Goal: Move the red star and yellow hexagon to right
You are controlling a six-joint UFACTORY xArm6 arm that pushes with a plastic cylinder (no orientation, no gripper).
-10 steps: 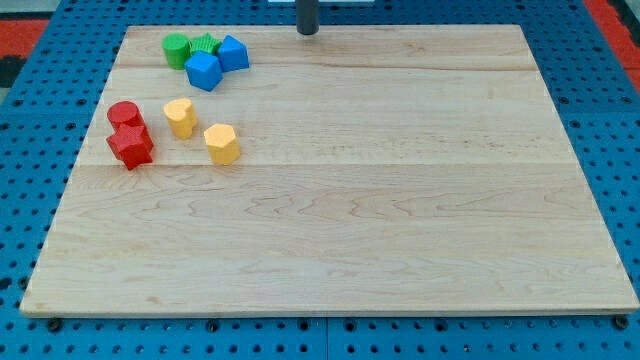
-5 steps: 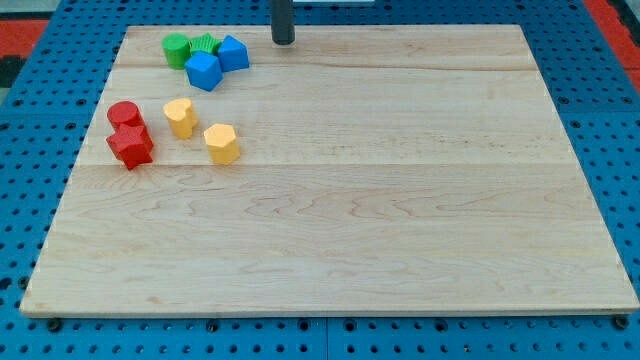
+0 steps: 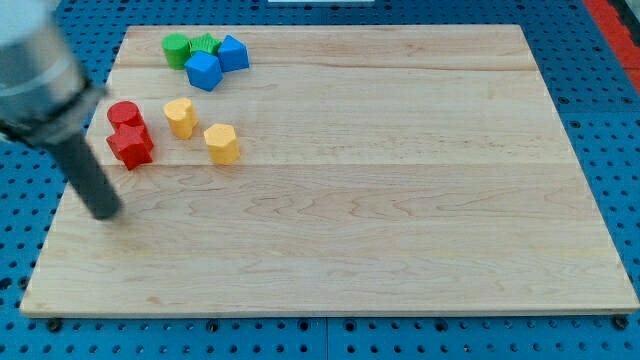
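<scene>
- Since the earlier frames, my tip has swung from the board's top edge, near the blue blocks, across to the left edge, and now sits low on the left side, below the red pair; none of the blocks has shifted
- No hand or jaws exist here to be open or closed: the arm ends in a plain dark rod, and it touches no block at this moment
- Red star lies near the wooden board's left edge, up and slightly toward the right edge from my tip, close but apart from it
- Touching the star on its top-edge side is a red cylinder; the contact looks real, though the blur of the rod's upper part makes that side hard to judge
- Yellow hexagon stands further toward the right edge than the star, at roughly the same level, with bare wood between them
- A second yellow block, shape unclear, sits between the two, a little nearer the top edge
- Deciding relation: star and hexagon both lie rightward of my tip and nearly in one line along the board's length, so I judge that a rightward sweep from behind the star's left face could carry it toward the hexagon; my tip is below that line and would need to rise first
- A blue cube, a blue triangle and two green blocks cluster in the top-left corner, well clear of that path
</scene>
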